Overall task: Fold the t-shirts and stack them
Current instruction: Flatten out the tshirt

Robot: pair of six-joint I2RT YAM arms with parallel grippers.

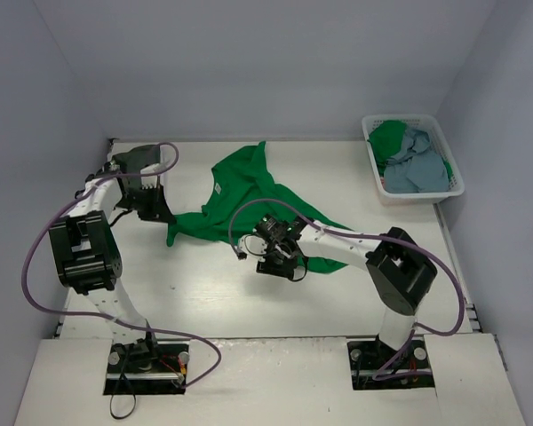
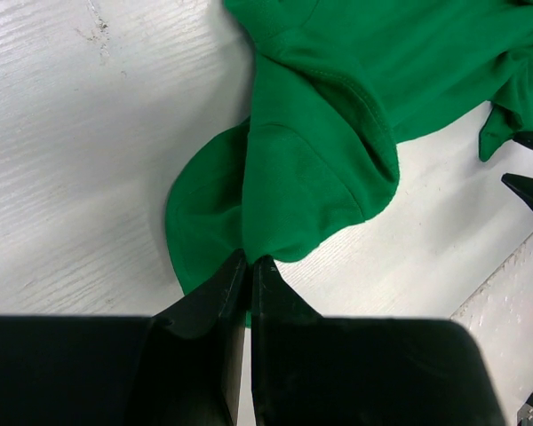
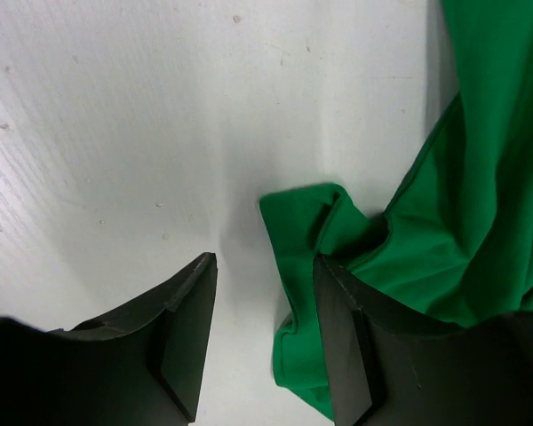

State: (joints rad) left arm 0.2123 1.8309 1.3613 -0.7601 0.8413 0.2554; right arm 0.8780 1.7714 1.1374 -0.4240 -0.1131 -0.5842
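A bright green t-shirt (image 1: 249,200) lies crumpled across the middle of the table. My left gripper (image 1: 164,216) sits at its left end, shut on the cloth. In the left wrist view the two fingers (image 2: 250,262) meet on a rounded flap of the green t-shirt (image 2: 338,115). My right gripper (image 1: 280,260) is low at the shirt's near edge. In the right wrist view it stands open (image 3: 265,262), with a folded hem of the green t-shirt (image 3: 302,231) lying between the fingers, against the right one. Bare table shows beside the left finger.
A white laundry basket (image 1: 400,117) stands at the back right, holding a light blue-grey shirt (image 1: 417,169) and another green cloth (image 1: 389,138). Pale walls close in the table on the left, back and right. Purple cables loop around both arms.
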